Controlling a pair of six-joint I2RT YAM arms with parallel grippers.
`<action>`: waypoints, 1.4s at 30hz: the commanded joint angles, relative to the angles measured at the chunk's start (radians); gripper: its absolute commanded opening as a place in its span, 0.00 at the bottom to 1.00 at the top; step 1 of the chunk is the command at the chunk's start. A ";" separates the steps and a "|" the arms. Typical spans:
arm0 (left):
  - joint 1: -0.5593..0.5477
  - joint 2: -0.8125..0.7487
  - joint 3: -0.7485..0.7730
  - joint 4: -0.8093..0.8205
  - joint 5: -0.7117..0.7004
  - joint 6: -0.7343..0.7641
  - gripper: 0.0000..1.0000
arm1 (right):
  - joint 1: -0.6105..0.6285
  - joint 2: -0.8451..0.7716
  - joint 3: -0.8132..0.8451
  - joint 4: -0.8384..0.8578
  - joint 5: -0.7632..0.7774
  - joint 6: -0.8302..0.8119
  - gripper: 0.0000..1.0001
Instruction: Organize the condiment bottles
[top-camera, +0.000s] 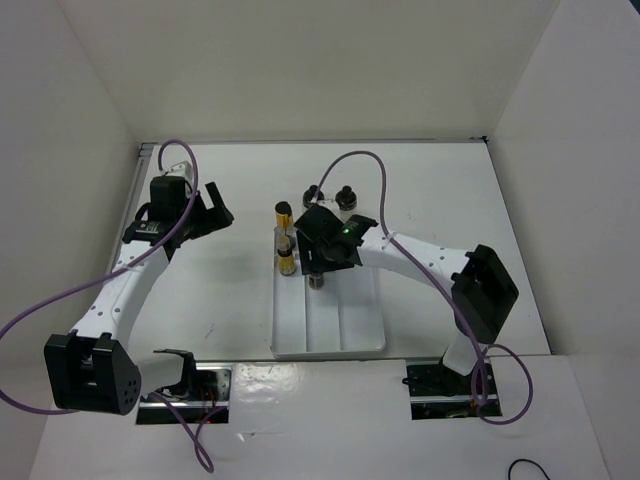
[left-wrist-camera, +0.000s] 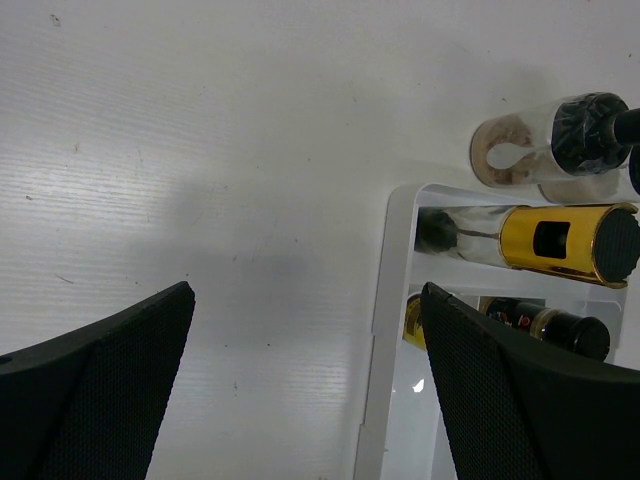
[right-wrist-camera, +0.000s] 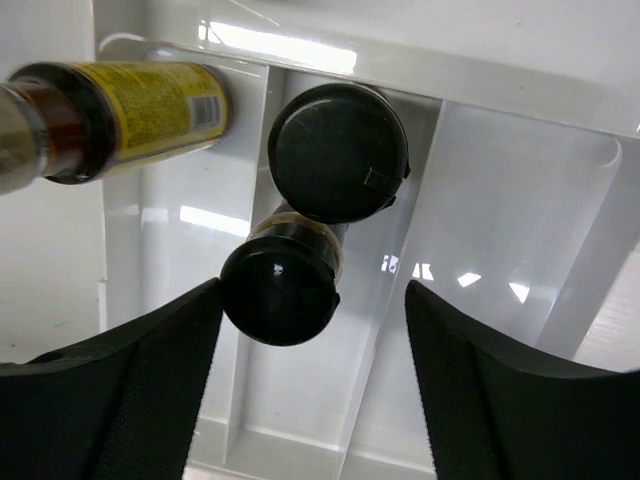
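Note:
The white three-section tray (top-camera: 360, 320) lies mid-table. Its left section holds a gold-labelled jar (top-camera: 284, 215) and a yellow-labelled jar (top-camera: 287, 262), both standing upright. Two black-capped jars (top-camera: 311, 194) (top-camera: 346, 196) stand just behind the tray. My right gripper (top-camera: 320, 266) hangs open over the middle section. In the right wrist view, the right gripper (right-wrist-camera: 313, 288) has two black-capped jars (right-wrist-camera: 338, 152) (right-wrist-camera: 280, 290) below it, the nearer cap by the left finger. My left gripper (top-camera: 214, 207) is open and empty left of the tray, and in the left wrist view (left-wrist-camera: 307, 300) it is over bare table.
The left wrist view shows the tray's left rim (left-wrist-camera: 385, 280), a pale beige jar (left-wrist-camera: 525, 150) just beyond the tray, the gold jar (left-wrist-camera: 560, 240) and a dark jar (left-wrist-camera: 550, 325) inside. White walls enclose the table. Purple cables loop over both arms.

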 joint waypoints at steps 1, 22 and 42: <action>0.007 -0.006 -0.003 0.034 0.006 0.015 1.00 | 0.008 -0.012 0.069 -0.058 0.033 0.001 0.80; 0.007 -0.015 -0.003 0.034 0.006 0.024 1.00 | -0.465 -0.035 0.302 0.087 0.061 -0.232 0.79; 0.007 0.013 -0.013 0.034 0.006 0.024 1.00 | -0.433 0.233 0.460 0.156 0.015 -0.315 0.76</action>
